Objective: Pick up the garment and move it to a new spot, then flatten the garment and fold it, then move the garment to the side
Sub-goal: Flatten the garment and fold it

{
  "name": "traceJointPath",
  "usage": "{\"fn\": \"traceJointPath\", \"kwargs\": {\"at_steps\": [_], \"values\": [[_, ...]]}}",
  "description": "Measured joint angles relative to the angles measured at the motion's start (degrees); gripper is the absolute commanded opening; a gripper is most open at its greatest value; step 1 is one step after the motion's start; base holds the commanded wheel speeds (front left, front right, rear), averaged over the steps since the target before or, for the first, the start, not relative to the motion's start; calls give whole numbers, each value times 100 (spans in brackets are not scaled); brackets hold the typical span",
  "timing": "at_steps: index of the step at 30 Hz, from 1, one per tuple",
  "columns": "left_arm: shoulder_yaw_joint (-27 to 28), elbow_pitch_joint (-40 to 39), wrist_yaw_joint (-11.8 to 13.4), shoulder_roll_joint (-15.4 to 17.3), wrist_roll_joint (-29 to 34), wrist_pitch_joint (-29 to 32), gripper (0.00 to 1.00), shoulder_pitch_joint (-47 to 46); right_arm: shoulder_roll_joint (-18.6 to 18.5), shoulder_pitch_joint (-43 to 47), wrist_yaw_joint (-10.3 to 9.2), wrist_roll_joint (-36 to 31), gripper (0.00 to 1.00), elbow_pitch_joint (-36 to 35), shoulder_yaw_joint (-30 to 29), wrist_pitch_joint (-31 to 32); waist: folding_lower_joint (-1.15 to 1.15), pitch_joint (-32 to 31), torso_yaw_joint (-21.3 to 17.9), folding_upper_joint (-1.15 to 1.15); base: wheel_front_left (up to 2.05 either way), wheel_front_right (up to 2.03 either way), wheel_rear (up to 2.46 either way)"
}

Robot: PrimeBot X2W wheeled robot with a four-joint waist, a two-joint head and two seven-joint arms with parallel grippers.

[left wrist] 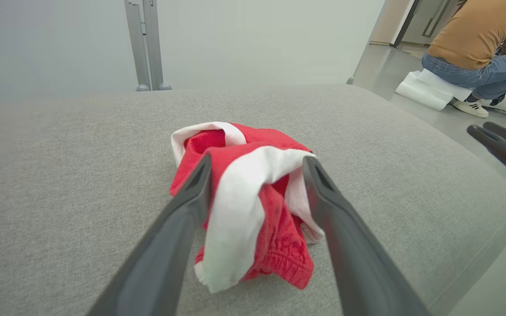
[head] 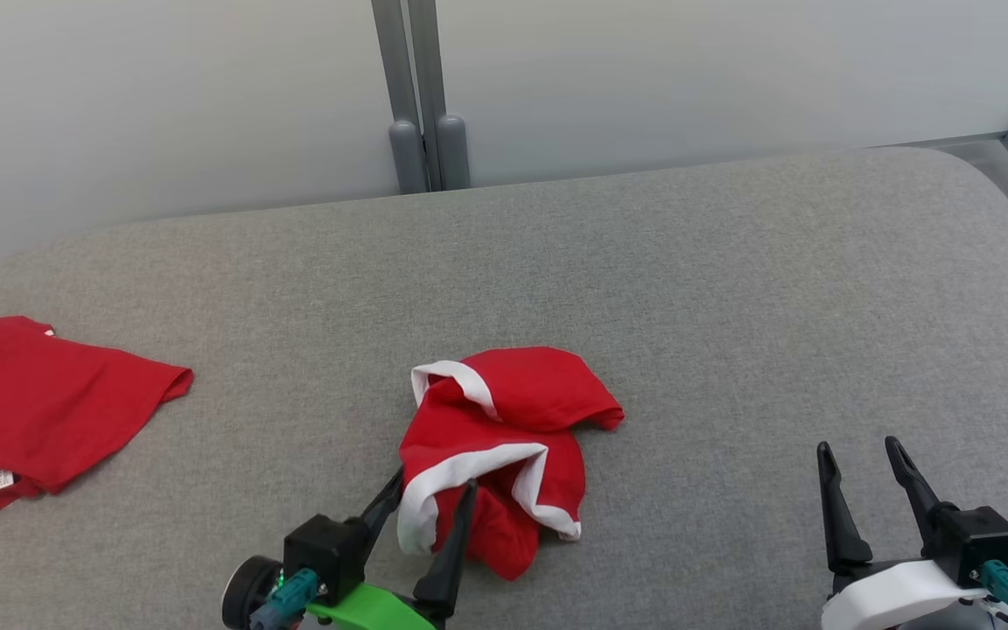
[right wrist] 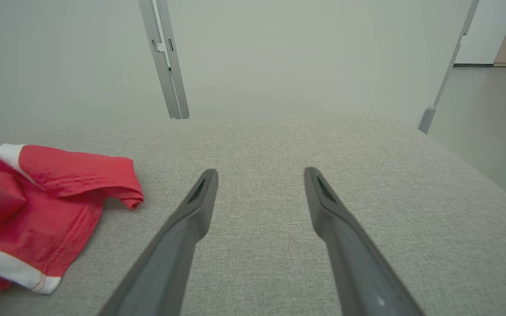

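Checking nearest first: found left gripper spread wide at the near edge of the crumpled red cloth garment with white trim, fingers either side of its white band, nothing pinched. Saw right gripper equally wide, empty, well apart to the garment's right over bare surface. Judged left arm clearly the nearer one for any regrasp. Read the heap as lying straight ahead of the left fingers, long axis roughly near-to-far, leaning slightly right. Placed it about mid-width on the rounded grey fabric-covered table, towards the near side. Noted plenty of bare grey to the right and behind for flattening; less on the left, with a second flat red garment by that edge. Spotted grey metal posts past the far edge.
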Motion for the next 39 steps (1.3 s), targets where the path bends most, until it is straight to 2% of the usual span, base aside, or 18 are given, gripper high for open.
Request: {"fn": "traceJointPath", "kwargs": {"at_steps": [10, 17, 25, 26, 27, 28, 31, 34, 39], "values": [[-10, 380, 42, 135, -3, 77, 100, 30, 1, 4, 0, 1, 100, 9, -22, 1, 0, 43, -90, 0, 0, 0, 0], [36, 858, 69, 151, -234, 207, 100, 291, 2, 2, 0, 5, 100, 26, -37, 1, 0, 63, -145, 0, 0, 0, 0], [129, 1579, -69, 54, -481, 94, 100, 305, 3, 2, 0, 20, 100, 45, -31, 1, 0, 79, -130, 0, 0, 0, 0], [132, 1658, -88, 38, -517, 91, 50, 296, 3, 1, 0, 21, 100, 48, -24, 1, 0, 80, -132, 0, 0, 0, 0], [133, 1714, -112, 25, -517, 86, 27, 283, 4, -3, 0, 20, 100, 49, -22, 0, 0, 80, -134, 0, 0, 0, 0], [133, 1778, -135, 12, -521, 65, 0, 267, 4, -8, 0, 20, 100, 49, -22, 1, 0, 79, -136, 0, 0, 0, 0], [198, 1839, -156, -4, -566, -35, 0, 202, -1, -10, 0, 20, 100, 49, -32, 1, 0, 77, -139, 0, 0, 0, 0], [268, 1745, -59, 76, -485, -110, 0, 14, -2, -10, 0, 20, 100, 49, -52, 1, 0, 78, -135, 0, 0, 0, 0], [82, 1124, 26, 365, 91, 188, 0, -794, -2, -10, 0, 19, 100, 46, -67, 1, 0, 70, -105, 0, 0, 0, 0]]}}
